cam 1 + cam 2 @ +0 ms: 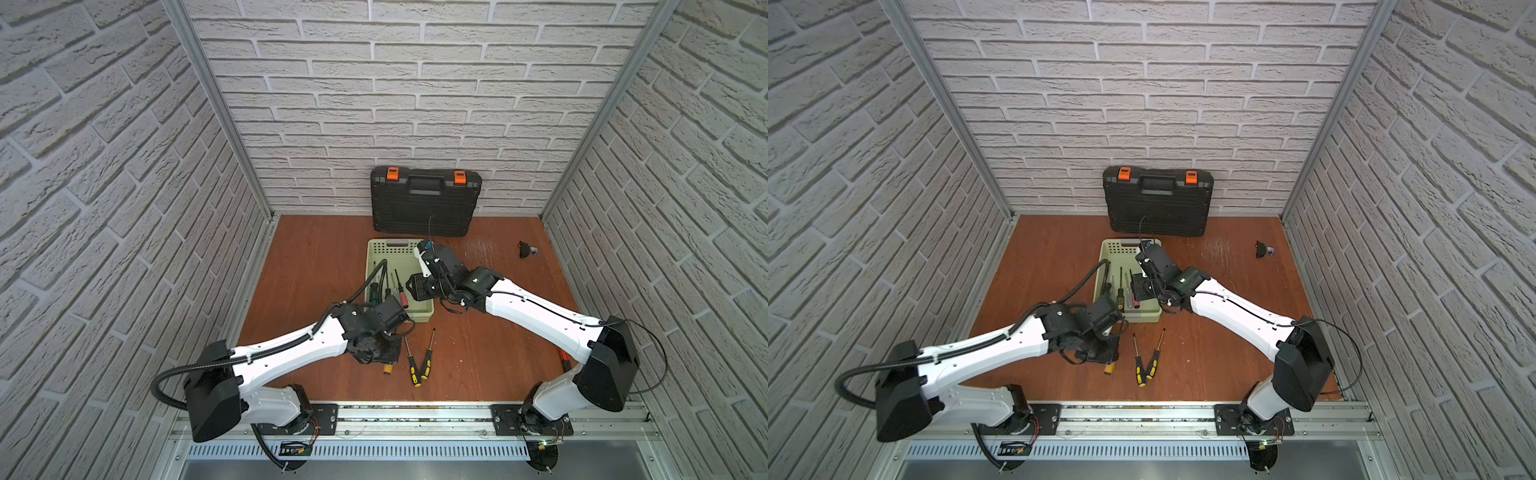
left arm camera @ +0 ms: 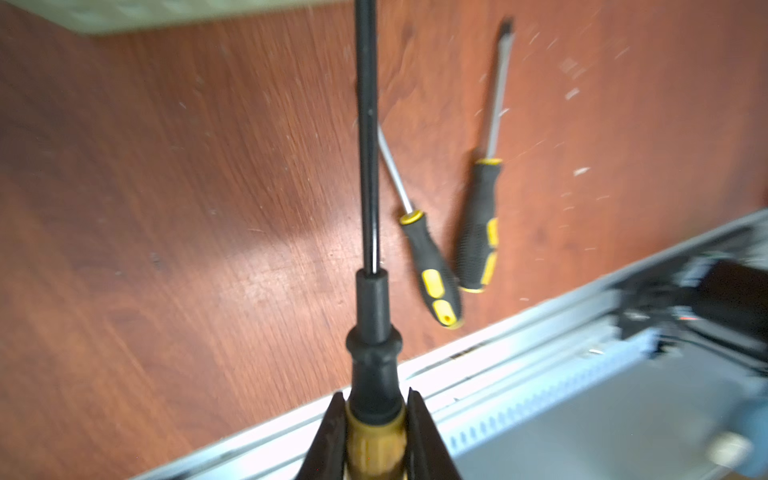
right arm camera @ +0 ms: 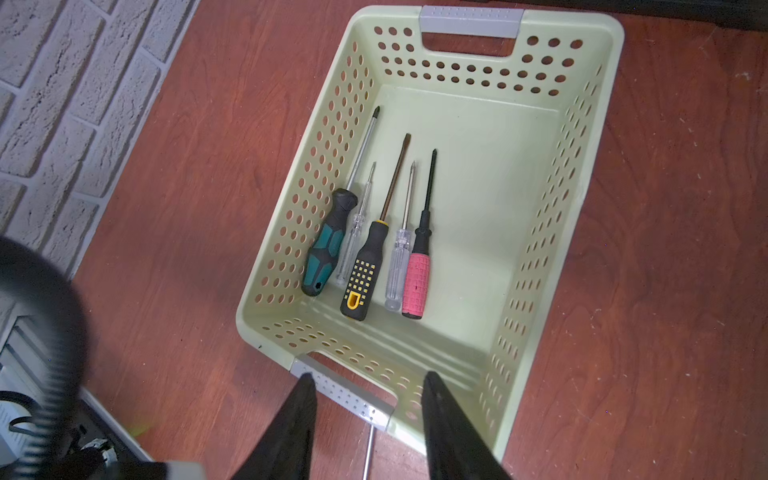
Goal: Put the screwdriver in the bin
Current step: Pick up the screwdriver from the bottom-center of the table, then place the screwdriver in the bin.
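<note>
- Left end effector (image 2: 376,401): we log it pinching amber handle of black-shafted screwdriver (image 2: 369,166).
- The screwdriver is outside bin, between bin and surface's front edge. It is lifted.
- Right end effector (image 3: 368,376): spread, empty, above bin (image 3: 540,249).
- In bin we count five other screwdrivers (image 3: 363,270), side by side, handles toward front edge.
- Two black-yellow screwdrivers (image 1: 412,369) on surface (image 1: 316,266) near front edge.
- Black toolcase (image 1: 424,203) at back edge.
</note>
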Controlling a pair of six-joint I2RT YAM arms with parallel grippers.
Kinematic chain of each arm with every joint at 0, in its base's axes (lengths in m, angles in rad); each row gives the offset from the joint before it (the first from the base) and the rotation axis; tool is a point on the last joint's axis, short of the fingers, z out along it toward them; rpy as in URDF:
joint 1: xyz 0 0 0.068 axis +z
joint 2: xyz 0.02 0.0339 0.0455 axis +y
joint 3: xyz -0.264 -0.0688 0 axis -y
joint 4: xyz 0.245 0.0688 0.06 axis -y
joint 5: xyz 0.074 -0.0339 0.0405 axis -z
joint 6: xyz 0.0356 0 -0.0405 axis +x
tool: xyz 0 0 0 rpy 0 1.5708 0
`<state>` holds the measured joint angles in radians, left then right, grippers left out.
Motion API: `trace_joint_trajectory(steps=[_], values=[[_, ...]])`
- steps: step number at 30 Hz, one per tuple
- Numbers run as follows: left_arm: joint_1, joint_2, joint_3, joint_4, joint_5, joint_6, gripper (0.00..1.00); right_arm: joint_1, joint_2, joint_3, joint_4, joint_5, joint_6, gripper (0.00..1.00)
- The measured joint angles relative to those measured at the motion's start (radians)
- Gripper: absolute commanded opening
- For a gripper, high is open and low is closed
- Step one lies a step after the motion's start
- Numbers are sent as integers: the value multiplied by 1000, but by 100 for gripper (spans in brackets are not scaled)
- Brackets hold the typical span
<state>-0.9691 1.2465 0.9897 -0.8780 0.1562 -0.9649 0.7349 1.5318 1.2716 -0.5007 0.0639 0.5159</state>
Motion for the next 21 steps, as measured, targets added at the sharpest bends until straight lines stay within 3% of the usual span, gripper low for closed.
trace_joint_trajectory(steps=[7,15,21], values=[[191,24,156,16,62,76,9,-5,-21,0,-5,23,1,44],[376,342,338,108,108,255,9,-6,-52,-9,-14,28,4,44],[396,533,401,146,117,318,9,-6,-107,-59,-18,37,28,44]])
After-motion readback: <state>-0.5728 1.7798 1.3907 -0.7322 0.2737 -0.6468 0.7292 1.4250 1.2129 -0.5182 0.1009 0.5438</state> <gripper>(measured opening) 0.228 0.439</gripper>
